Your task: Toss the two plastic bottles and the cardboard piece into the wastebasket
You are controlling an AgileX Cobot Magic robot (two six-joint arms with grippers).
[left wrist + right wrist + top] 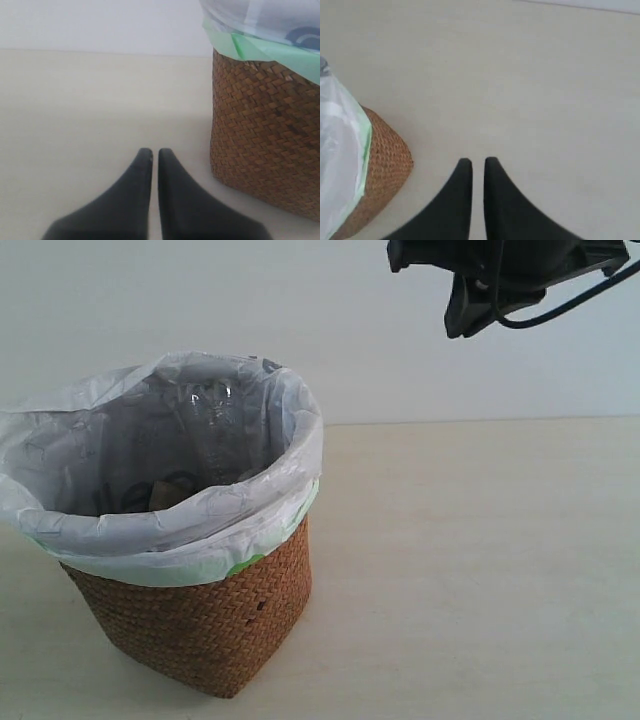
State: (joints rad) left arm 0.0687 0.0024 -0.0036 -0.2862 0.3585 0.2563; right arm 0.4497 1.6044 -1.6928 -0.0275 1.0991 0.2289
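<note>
The wicker wastebasket (205,625) stands at the left of the exterior view, lined with a white bag. Inside it a clear plastic bottle (213,430) leans upright, and a brown bit of the cardboard piece (170,490) shows low down. The second bottle is hidden. My left gripper (155,152) is shut and empty, low over the table beside the wastebasket (265,145). My right gripper (478,162) is shut with a thin gap and holds nothing, high above the table with the wastebasket (385,165) off to one side. Part of the right arm (510,275) shows at the top.
The pale beige table (480,570) stretches to the right of the basket, and a white wall (330,310) stands behind it. The bag's green edge (260,52) folds over the basket rim.
</note>
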